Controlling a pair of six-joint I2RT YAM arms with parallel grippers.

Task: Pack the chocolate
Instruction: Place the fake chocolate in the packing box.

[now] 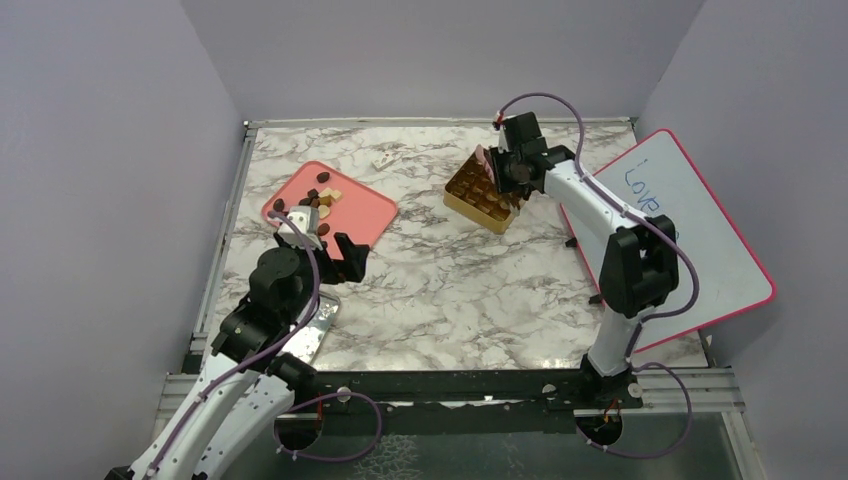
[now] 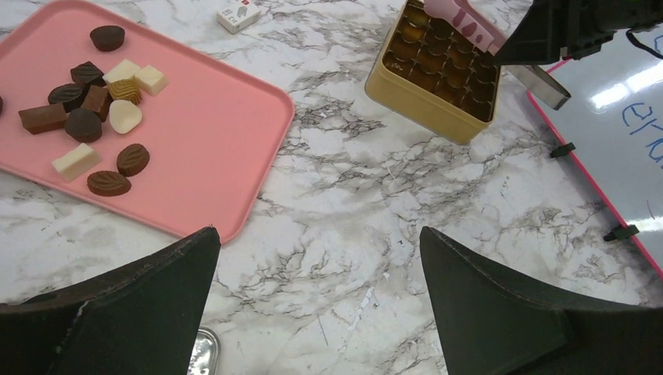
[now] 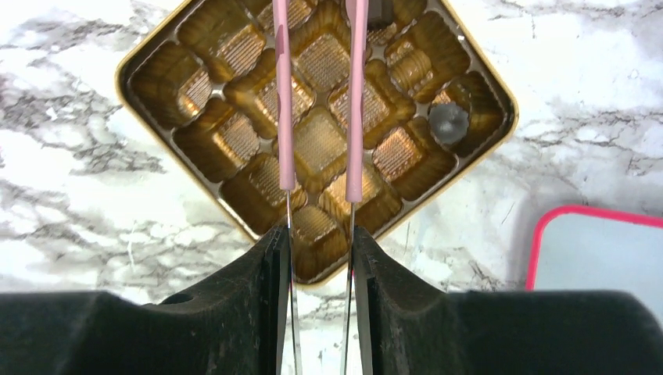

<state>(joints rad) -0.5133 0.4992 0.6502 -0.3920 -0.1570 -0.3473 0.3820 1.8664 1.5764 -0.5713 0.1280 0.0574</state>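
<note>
The chocolate (image 2: 86,117) lies as several small brown and cream pieces on the pink tray (image 2: 211,117), seen at the left in the top view (image 1: 315,205). My left gripper (image 2: 319,234) is open above bare marble by the tray's near corner, holding nothing. My right gripper (image 3: 320,234) is shut on the pink tweezers (image 3: 283,94), whose two arms stand apart over the gold box (image 3: 219,51). The tweezer tips are in view. One round greyish piece (image 3: 449,123) sits in a compartment at the box's right, and a dark piece (image 3: 379,9) shows at the frame's top.
A pink-rimmed whiteboard (image 1: 690,230) lies at the right, close to the gold box (image 1: 480,195). A shiny metal lid (image 1: 315,330) rests near the left arm. A small white packet (image 2: 238,16) lies beyond the tray. Grey walls close in three sides.
</note>
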